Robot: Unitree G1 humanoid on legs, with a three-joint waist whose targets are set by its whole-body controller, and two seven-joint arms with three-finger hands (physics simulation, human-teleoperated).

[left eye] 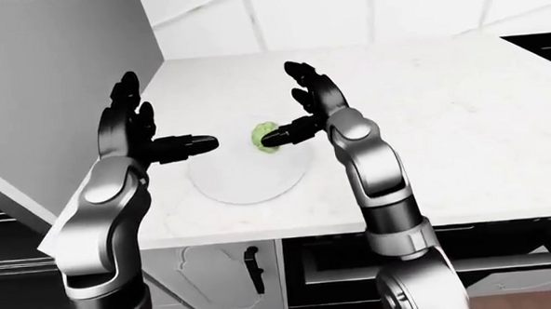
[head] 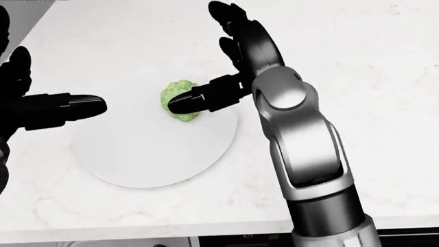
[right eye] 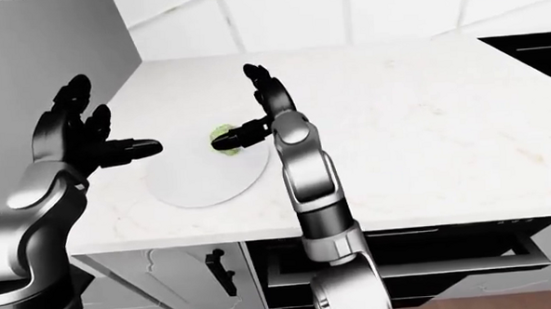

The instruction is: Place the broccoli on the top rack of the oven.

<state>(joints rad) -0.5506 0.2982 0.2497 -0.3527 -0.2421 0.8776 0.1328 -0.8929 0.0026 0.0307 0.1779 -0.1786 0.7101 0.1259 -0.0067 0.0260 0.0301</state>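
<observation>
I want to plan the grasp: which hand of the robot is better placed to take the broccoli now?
The right hand. One of its fingers already lies over the broccoli on the white plate. The left hand is open near the plate's left edge, apart from the broccoli.

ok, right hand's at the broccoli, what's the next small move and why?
Probably move the open right hand further left and toward the counter's front edge, to bring the broccoli between thumb and fingers. One finger already lies across it on the white plate while the other fingers still stand spread above, so nothing grips it yet. The left hand hovers open, clear of the plate's left edge.
</observation>
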